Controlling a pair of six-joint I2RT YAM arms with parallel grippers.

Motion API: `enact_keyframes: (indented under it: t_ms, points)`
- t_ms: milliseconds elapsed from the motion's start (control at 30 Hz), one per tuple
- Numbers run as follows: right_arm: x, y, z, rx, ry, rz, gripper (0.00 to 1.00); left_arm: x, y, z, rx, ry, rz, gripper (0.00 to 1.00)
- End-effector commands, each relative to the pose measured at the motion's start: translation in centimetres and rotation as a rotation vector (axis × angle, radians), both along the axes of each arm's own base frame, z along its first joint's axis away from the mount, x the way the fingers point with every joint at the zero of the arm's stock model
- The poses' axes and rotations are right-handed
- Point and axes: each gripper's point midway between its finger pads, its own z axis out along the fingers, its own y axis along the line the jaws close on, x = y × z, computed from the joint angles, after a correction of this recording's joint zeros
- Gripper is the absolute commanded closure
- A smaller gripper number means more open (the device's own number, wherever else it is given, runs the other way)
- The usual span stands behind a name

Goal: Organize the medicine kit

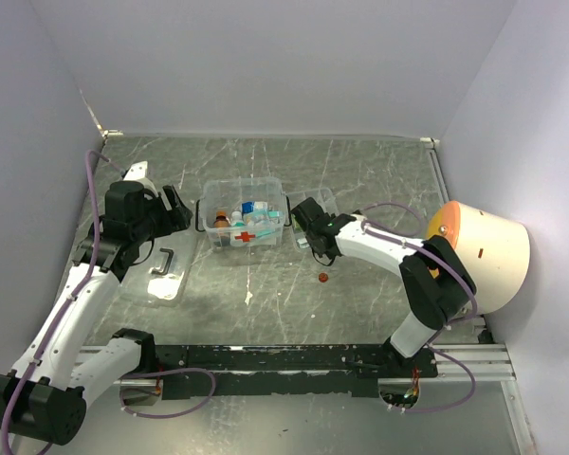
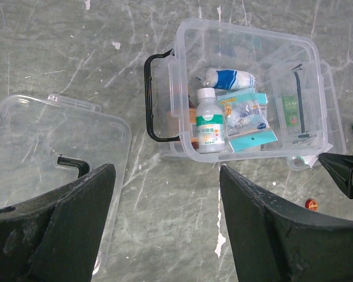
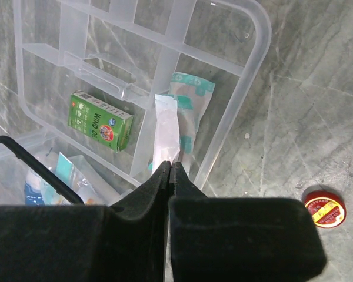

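hovering left hand (image 2: 167, 171): wide open, empty
right hand (image 3: 169, 165): closed; packet (image 3: 165, 126) end hidden at its tips
kit (image 1: 248, 237): contents blurred

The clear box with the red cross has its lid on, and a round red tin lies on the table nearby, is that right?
Not quite: the medicine kit is open, its lid lying flat on the table beside it, as the left wrist view shows. The red tin does lie on the table nearby.
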Motion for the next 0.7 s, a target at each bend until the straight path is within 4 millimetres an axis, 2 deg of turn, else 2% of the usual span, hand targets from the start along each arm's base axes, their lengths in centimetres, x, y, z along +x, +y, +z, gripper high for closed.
enact_keyframes:
  t_ms: [0, 167, 233, 300, 433, 567, 667]
  points:
    - [1.0, -0.8, 0.6, -0.002, -0.043, -0.087, 1.0, 0.2, 0.3, 0.8, 0.02, -0.029, 0.009, 0.18]
    - [1.3, -0.9, -0.2, -0.025, -0.037, -0.095, 1.0, 0.2, 0.1, 0.7, 0.019, -0.026, 0.004, 0.18]
    - [1.6, -0.4, -0.5, -0.016, -0.036, -0.073, 1.0, 0.2, 0.1, 0.7, 0.019, -0.026, 0.004, 0.18]
    - [2.1, 0.6, -0.6, 0.004, -0.041, -0.029, 0.94, 0.2, 0.2, 0.7, 0.02, -0.025, 0.006, 0.18]
    - [2.5, 1.7, 0.1, 0.019, -0.051, 0.047, 0.82, 0.2, 0.1, 0.7, 0.018, -0.026, 0.004, 0.18]
    - [2.3, 1.4, 1.5, 0.001, -0.087, 0.107, 0.76, 0.2, 0.1, 0.8, 0.018, -0.029, 0.003, 0.18]
    - [1.9, 0.6, 1.7, -0.047, -0.092, 0.225, 0.75, 0.2, 0.1, 0.9, 0.017, -0.03, 0.002, 0.18]
